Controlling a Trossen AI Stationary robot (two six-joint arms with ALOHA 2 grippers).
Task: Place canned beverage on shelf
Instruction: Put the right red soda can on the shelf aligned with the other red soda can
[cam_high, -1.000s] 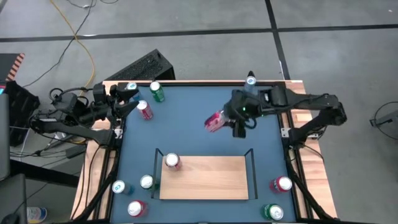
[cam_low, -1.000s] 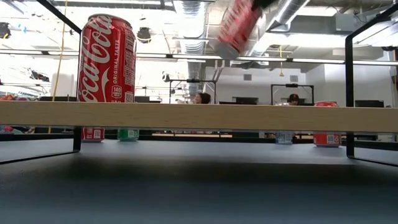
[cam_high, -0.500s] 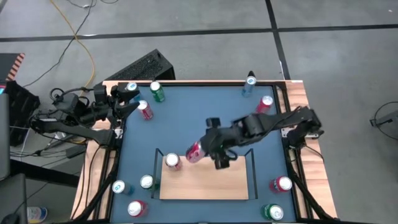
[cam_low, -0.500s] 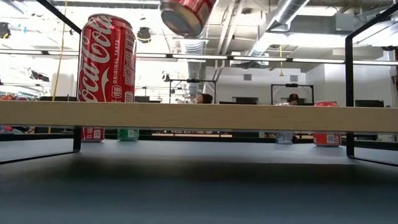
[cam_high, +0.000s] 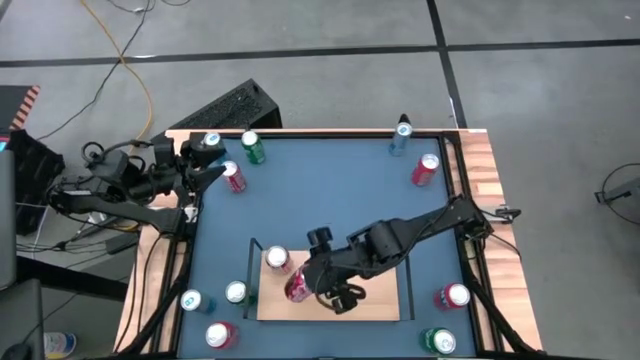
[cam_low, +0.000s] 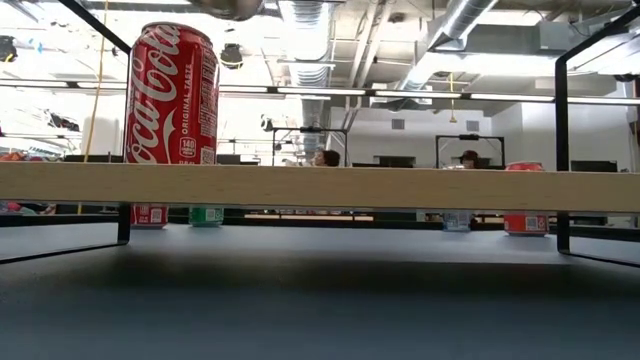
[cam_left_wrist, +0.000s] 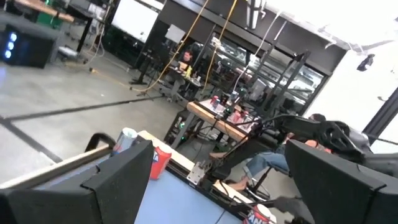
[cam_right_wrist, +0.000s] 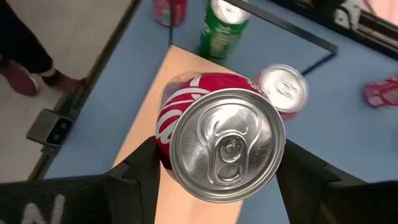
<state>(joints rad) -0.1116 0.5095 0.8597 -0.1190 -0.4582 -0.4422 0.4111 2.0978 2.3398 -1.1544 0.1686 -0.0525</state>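
One can stands on the shelf (cam_high: 345, 290); a second is carried above it, not yet set down.
The right gripper (cam_high: 318, 290) is reached across over the shelf's left part, its fingers pinched on a red can (cam_right_wrist: 219, 140) held tilted just right of the standing red can (cam_high: 277, 259); lowering and release are judged left; the left gripper (cam_high: 205, 165) is parked spread wide at the far left corner.
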